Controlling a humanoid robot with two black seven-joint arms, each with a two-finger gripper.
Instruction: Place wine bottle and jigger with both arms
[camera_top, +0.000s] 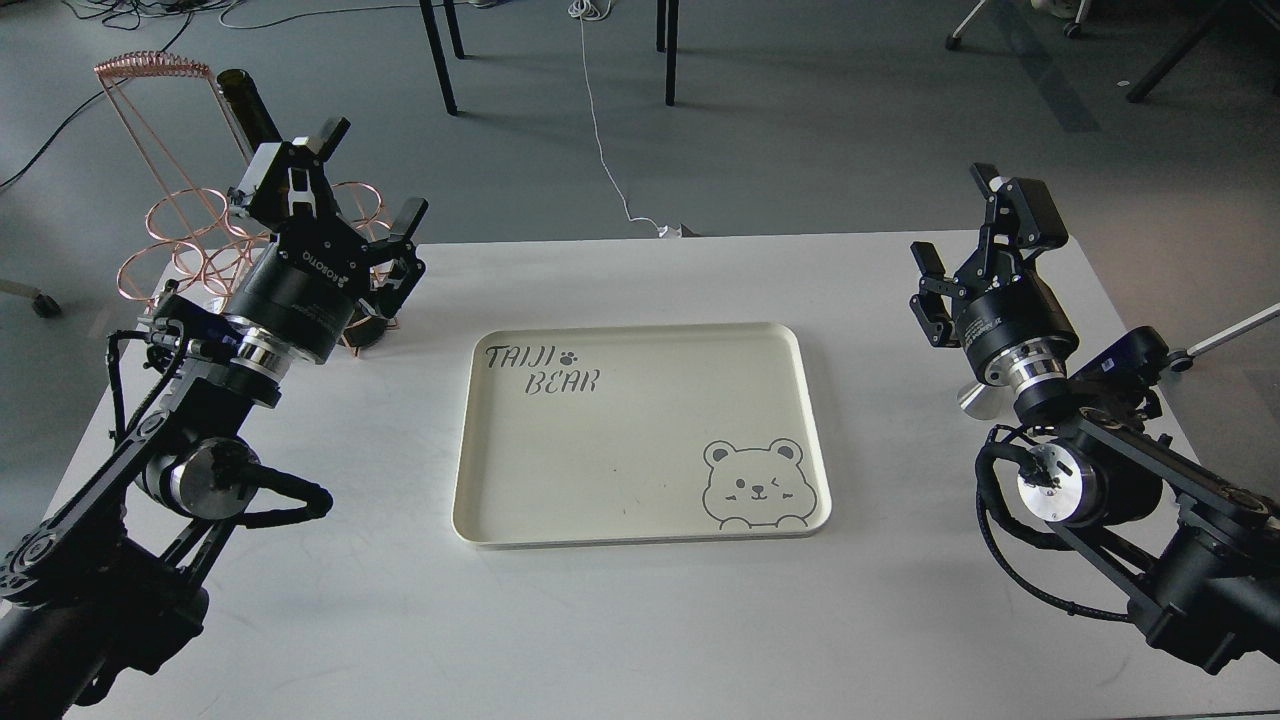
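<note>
The wine bottle (252, 105) stands at the table's far left corner; only its dark green neck shows above my left arm. My left gripper (362, 188) is open and empty, right in front of the bottle and hiding its body. The jigger (974, 397) is a small silver cup on the table at the right, mostly hidden behind my right wrist. My right gripper (962, 222) is open and empty, above and beyond the jigger. The cream tray (640, 500) with a bear drawing lies empty at the table's centre.
A copper wire rack (165, 215) stands at the far left corner beside the bottle. The white table (640, 620) ends close to the rack on the left and just beyond my right arm. Chair legs and cables are on the floor behind.
</note>
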